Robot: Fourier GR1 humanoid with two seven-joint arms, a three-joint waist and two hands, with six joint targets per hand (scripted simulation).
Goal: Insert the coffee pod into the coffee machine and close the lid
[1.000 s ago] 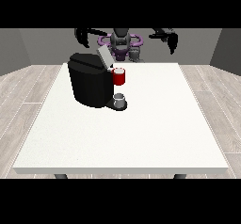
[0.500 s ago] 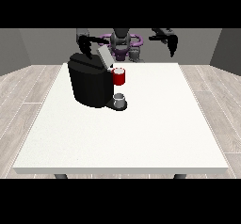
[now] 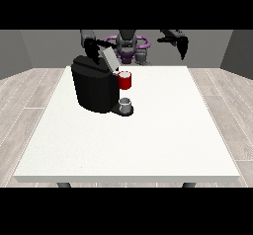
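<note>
Standing on the white table (image 3: 148, 145), the coffee machine (image 3: 94, 88) has a red thing at the machine (image 3: 125, 80). The hand at the view's left (image 3: 91, 49) sits above it; the hand at the view's right (image 3: 182, 45) hangs raised. Finger state of both hands cannot be told.

- Desk (image 3: 148, 145): plain white top, no pattern.
- Coffee machine (image 3: 93, 88): black body; raised lid (image 3: 109, 58) shows a light grey face.
- Red thing at the machine (image 3: 125, 80): red, with a pale top.
- Grey thing (image 3: 125, 103) on the machine's base: grey.
- Both hands (image 3: 92, 50) (image 3: 182, 45): black.
- Robot torso (image 3: 127, 46): grey with purple parts.
- Floor (image 3: 29, 88): pale grey wood-plank pattern.
- Walls (image 3: 39, 44): grey.
</note>
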